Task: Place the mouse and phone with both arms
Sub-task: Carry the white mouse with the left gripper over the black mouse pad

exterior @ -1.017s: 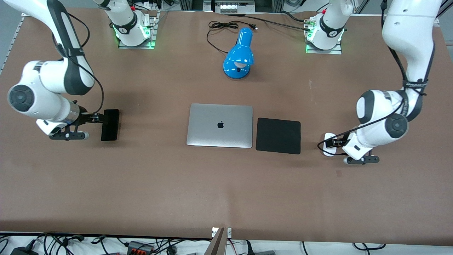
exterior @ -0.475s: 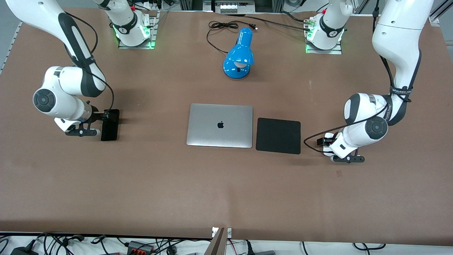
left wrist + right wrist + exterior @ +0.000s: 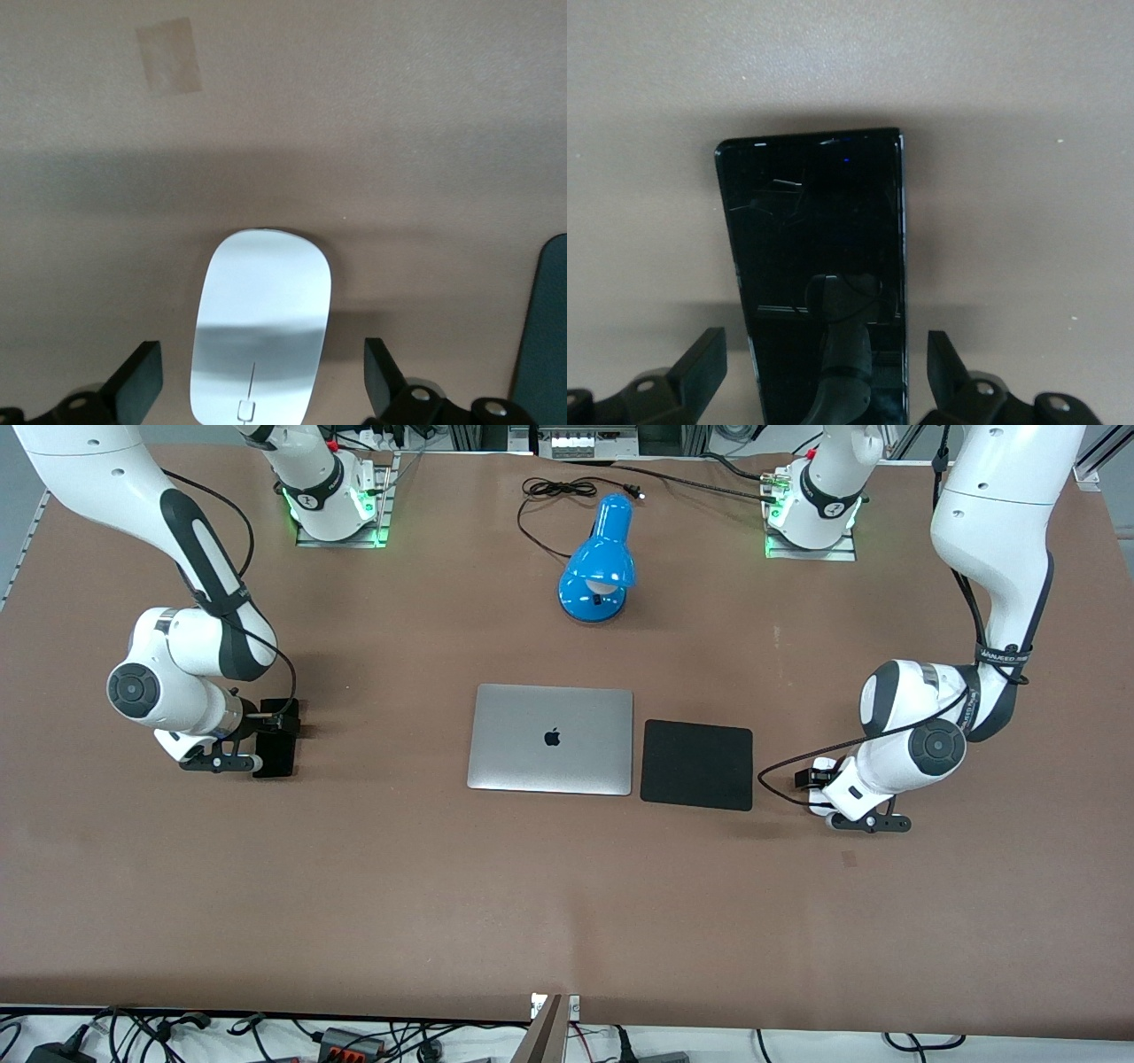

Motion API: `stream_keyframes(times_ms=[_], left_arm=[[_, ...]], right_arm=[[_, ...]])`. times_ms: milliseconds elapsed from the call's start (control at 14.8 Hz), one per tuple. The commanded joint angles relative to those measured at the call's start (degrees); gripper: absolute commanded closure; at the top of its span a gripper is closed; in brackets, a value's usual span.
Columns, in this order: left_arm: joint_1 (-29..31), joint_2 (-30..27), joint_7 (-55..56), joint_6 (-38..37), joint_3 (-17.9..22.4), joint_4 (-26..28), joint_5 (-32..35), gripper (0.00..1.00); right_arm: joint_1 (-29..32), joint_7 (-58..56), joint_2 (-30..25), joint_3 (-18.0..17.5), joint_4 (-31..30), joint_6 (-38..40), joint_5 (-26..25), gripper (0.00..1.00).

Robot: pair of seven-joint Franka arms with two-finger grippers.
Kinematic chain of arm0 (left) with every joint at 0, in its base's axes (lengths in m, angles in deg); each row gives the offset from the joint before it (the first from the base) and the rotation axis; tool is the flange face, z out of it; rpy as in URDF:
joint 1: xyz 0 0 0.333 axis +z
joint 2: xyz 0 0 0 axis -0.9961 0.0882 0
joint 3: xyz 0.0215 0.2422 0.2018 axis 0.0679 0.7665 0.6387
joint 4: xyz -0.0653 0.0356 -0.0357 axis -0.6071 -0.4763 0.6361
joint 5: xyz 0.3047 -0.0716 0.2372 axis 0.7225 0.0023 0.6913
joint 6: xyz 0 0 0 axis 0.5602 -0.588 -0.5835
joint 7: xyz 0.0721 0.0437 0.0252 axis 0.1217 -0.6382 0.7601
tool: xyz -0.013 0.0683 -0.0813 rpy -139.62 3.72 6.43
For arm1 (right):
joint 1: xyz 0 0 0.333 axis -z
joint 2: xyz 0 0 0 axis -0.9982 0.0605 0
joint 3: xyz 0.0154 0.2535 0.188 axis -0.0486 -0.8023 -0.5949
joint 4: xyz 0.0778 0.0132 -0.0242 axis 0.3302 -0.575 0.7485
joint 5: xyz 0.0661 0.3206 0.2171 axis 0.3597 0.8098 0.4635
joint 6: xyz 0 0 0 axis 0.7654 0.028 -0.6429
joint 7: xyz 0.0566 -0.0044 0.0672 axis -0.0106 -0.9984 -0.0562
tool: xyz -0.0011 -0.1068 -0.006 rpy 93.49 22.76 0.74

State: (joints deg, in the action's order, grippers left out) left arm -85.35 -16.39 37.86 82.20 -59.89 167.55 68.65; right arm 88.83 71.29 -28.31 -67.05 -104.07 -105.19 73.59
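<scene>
The black phone (image 3: 276, 758) lies flat on the brown table toward the right arm's end. My right gripper (image 3: 279, 724) is low over it, open, with a finger on each long side. The right wrist view shows the phone's glossy face (image 3: 815, 230) between the fingertips (image 3: 704, 363), not gripped, with the gripper (image 3: 824, 367) straddling it. The white mouse (image 3: 826, 764) lies toward the left arm's end, beside the black pad. My left gripper (image 3: 811, 779) is low over it and open. In the left wrist view the mouse (image 3: 261, 319) sits between the fingertips (image 3: 383, 382) of the gripper (image 3: 261, 385), with gaps on both sides.
A closed silver laptop (image 3: 550, 739) lies mid-table with the black square mouse pad (image 3: 696, 764) beside it; the pad's edge shows in the left wrist view (image 3: 545, 336). A blue desk lamp (image 3: 600, 562) and its cord lie nearer the robot bases.
Both arms swung inward. The right gripper moved over the phone's end nearer the bases. The left gripper shifted a little toward the pad, covering most of the mouse.
</scene>
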Motion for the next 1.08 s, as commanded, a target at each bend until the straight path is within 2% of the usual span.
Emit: stream_keyframes(times_ms=[0,339,407,542,746,949,1017], left_arm=[[0.41,0.8,-0.31,1.32,-0.09,0.26,1.27,0.0],[0.41,1.41,-0.31,1.5,-0.09,0.26,1.27,0.01],[0.5,1.33,-0.31,1.41,-0.09,0.26,1.27,0.12],[0.5,1.33,-0.22,1.41,-0.17,0.26,1.27,0.29],[0.76,1.33,-0.22,1.32,-0.17,0.18,1.27,0.45],[0.85,1.15,0.04,0.62,-0.17,-0.79,1.27,0.54],[0.33,0.89,0.48,-0.51,-0.26,-1.49,1.27,0.58]], right_arm=[[0.87,0.01,1.18,-0.44,0.29,-1.34,-0.74,0.0],[0.87,0.1,2.06,-0.44,0.82,-1.34,-0.65,0.0],[0.87,0.1,2.24,-0.35,0.91,-1.34,-0.65,0.0],[0.87,0.19,2.41,-0.43,0.99,-1.34,-0.65,0.0],[0.87,0.19,2.76,-0.35,1.35,-1.34,-0.65,0.0],[0.87,0.19,2.85,-0.35,1.35,-1.26,-0.65,0.0],[0.87,0.19,2.85,-0.35,1.35,-1.08,-0.65,0.1]])
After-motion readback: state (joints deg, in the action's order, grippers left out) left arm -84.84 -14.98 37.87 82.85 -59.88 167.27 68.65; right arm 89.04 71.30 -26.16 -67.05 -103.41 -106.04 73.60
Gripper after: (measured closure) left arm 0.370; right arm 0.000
